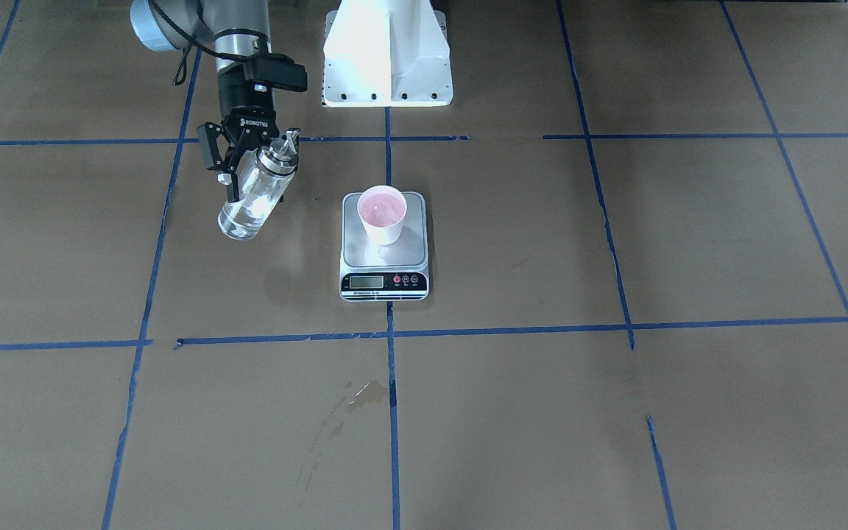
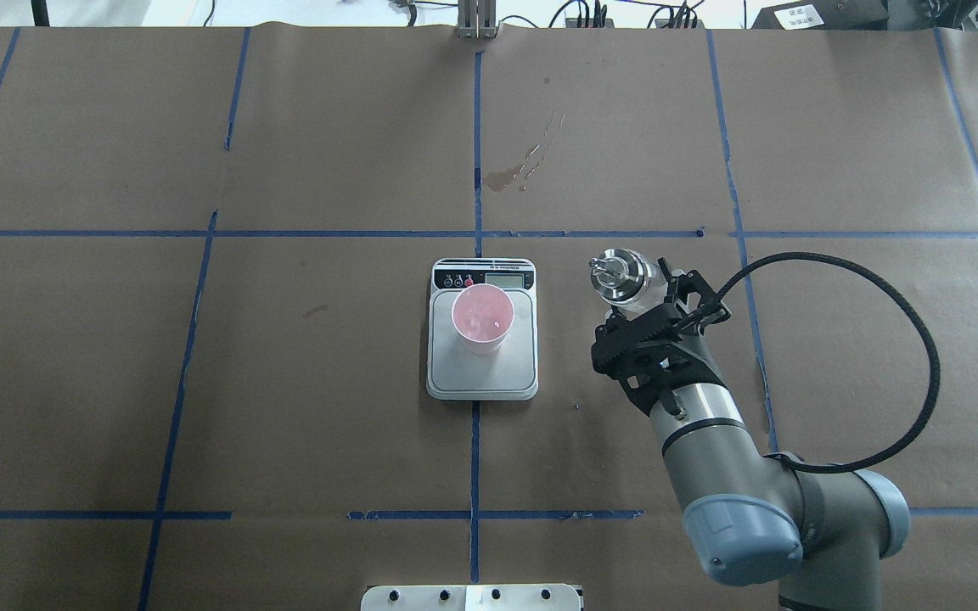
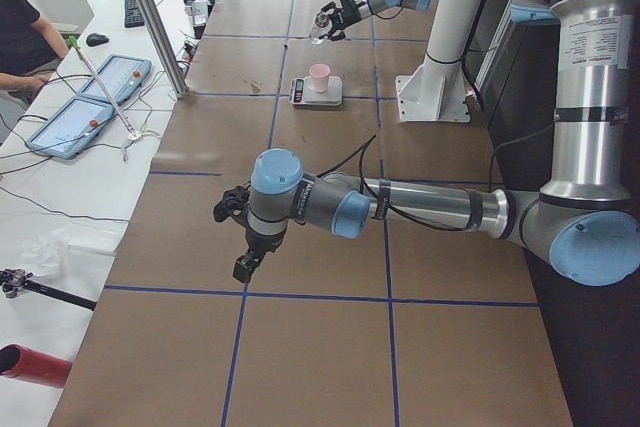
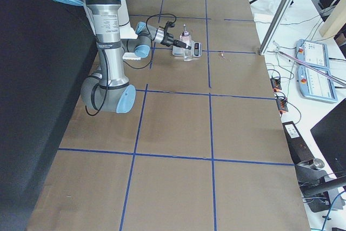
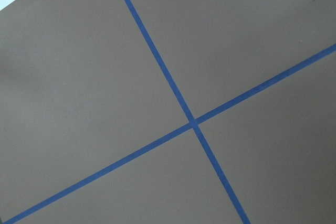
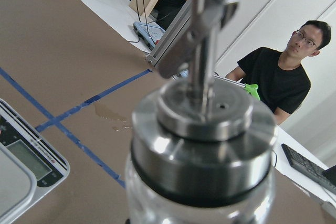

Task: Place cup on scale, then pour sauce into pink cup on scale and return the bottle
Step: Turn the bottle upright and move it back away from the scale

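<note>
The pink cup (image 1: pixel 382 213) stands upright on the scale (image 1: pixel 354 250), towards its far side from the display; both also show in the overhead view, cup (image 2: pixel 482 318) on scale (image 2: pixel 516 369). My right gripper (image 1: pixel 247 180) is shut on the clear glass bottle (image 1: pixel 255 195) and holds it tilted above the table beside the scale, apart from the cup. In the overhead view the bottle (image 2: pixel 621 273) is right of the scale. The right wrist view shows its metal collar and spout (image 6: pixel 202 145). My left gripper (image 3: pixel 243 267) hovers over bare table far away; it is open.
A dried spill stain (image 1: pixel 358 397) marks the brown paper beyond the scale, on the operators' side. The white robot base (image 1: pixel 387 59) stands behind the scale. Blue tape lines cross the table. An operator (image 6: pixel 278 82) sits past the table's far edge.
</note>
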You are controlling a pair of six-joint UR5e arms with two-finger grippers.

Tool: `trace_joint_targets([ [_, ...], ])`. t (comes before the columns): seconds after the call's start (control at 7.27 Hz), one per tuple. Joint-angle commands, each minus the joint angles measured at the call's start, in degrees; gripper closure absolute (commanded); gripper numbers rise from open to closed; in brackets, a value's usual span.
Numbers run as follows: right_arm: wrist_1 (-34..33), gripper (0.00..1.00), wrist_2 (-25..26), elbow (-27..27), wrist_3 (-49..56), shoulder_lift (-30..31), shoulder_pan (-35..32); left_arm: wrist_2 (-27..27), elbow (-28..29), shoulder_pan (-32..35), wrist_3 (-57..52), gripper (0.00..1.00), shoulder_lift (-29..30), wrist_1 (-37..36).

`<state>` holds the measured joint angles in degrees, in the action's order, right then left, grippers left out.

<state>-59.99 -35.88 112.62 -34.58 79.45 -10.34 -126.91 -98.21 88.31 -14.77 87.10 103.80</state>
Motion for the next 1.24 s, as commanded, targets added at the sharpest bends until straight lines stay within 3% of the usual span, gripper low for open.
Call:
trace_joint_targets([
  [0.0, 11.5, 1.0, -3.9, 0.0, -8.4, 4.9, -1.1, 0.0, -0.1, 0.0, 0.0, 0.0, 0.4, 0.1],
  [0.28, 11.9, 1.0, -9.0, 0.1, -10.1, 5.9, -5.0, 0.0, -0.3, 0.0, 0.0, 0.0, 0.5, 0.2],
  [0.55, 12.0, 1.0, -19.4, 0.2, -14.3, 8.4, -12.0, -0.1, -0.7, 0.1, 0.0, 0.0, 0.4, 0.2],
  [1.1, 16.1, 1.0, -22.3, -0.6, -25.1, 11.5, -13.6, 0.0, -0.5, 0.0, 0.1, 0.0, 0.4, 0.4],
])
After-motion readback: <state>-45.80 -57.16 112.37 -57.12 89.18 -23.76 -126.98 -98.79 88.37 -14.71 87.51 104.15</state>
